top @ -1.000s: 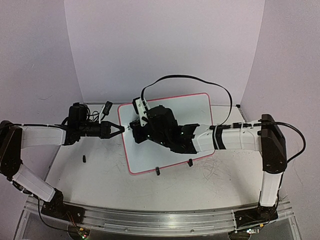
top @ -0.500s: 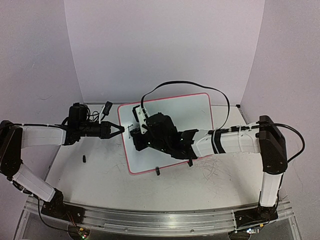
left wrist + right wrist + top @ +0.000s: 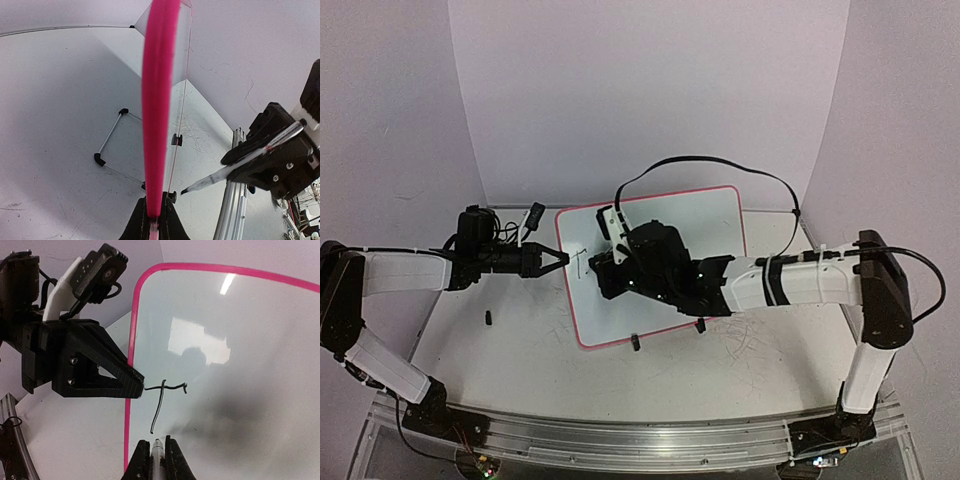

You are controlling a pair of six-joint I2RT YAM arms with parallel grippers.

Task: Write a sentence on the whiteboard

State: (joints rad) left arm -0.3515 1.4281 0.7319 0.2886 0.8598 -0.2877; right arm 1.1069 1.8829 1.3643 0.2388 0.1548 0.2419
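Note:
The whiteboard (image 3: 715, 215) stands tilted on the table, white with a pink rim. My left gripper (image 3: 561, 258) is shut on its left rim; the rim (image 3: 159, 100) runs up from the jaws (image 3: 154, 222) in the left wrist view. My right gripper (image 3: 603, 272) is shut on a marker (image 3: 158, 454) over the board's left part. The tip sits just below a black letter "T" (image 3: 161, 399), the only part of the sentence that shows. The "T" also shows in the top view (image 3: 579, 262). The marker (image 3: 225, 172) shows in the left wrist view too.
Two black clip feet (image 3: 634, 343) (image 3: 700, 326) hold the board's near edge. A small black piece (image 3: 488, 319) lies on the table to the left. Faint grey scribbles (image 3: 745, 345) mark the table at the right. A black cable (image 3: 720, 162) loops above the board.

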